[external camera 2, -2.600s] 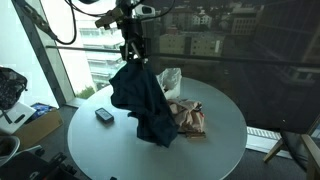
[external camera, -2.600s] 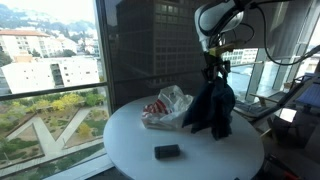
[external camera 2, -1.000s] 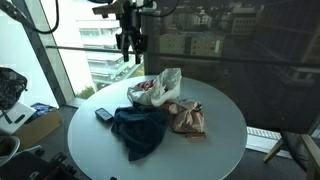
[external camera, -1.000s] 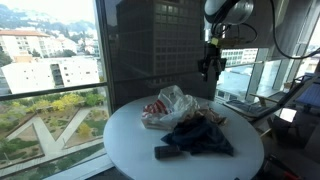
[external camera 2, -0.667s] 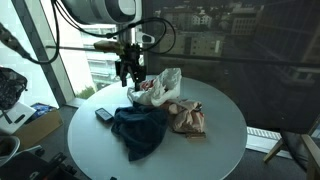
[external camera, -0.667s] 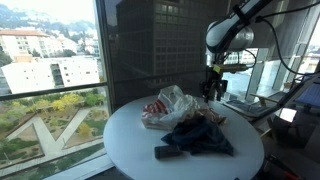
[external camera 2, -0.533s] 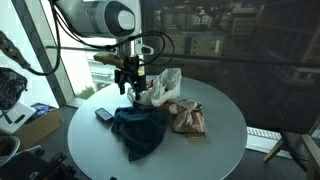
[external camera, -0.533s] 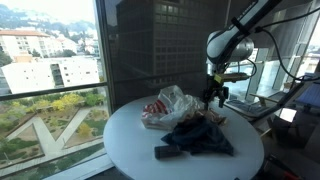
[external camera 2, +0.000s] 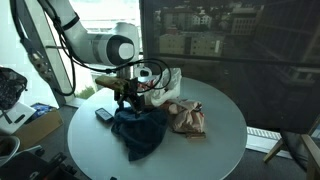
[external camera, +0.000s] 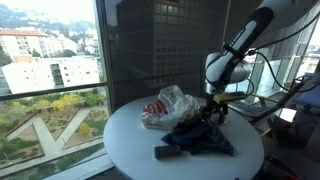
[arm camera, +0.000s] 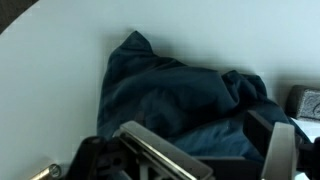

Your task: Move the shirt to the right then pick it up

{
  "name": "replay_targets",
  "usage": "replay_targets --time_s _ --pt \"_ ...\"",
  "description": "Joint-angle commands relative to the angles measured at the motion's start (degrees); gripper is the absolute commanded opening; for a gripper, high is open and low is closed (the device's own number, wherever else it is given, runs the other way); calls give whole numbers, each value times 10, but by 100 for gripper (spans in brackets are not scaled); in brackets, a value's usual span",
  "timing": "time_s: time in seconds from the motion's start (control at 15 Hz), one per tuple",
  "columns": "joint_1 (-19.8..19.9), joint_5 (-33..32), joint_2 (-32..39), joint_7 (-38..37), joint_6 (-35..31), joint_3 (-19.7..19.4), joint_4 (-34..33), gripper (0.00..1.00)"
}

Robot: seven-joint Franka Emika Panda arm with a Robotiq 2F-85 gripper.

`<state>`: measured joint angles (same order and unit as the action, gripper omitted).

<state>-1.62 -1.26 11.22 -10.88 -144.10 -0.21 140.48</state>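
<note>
A dark blue shirt (external camera: 200, 137) lies crumpled on the round white table (external camera: 130, 140). It also shows in an exterior view (external camera 2: 140, 130) and fills the wrist view (arm camera: 180, 95). My gripper (external camera: 213, 112) is low, right at the shirt's far edge, and it also shows in an exterior view (external camera 2: 127, 102). In the wrist view its fingers (arm camera: 205, 150) are spread apart just above the cloth, with nothing between them.
A clear plastic bag with red and white contents (external camera: 165, 105) lies behind the shirt. A tan crumpled cloth (external camera 2: 185, 118) lies beside it. A small black box (external camera: 166, 151) sits near the table's edge (external camera 2: 103, 115). Windows surround the table.
2.6 s ago the gripper held the shirt hanging in the air. It then dropped it on the table and has since come down to the shirt's edge, open.
</note>
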Motion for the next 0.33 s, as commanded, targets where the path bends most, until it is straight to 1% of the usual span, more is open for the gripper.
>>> replay_targets --time_s 0.0,0.07,0.27 --pt "-8 -8 17 -10 -30 -2 -5 100" --pt "-4 0 13 1 -15 -2 -1 100" --pt "-6 1 19 1 -20 -2 -3 100"
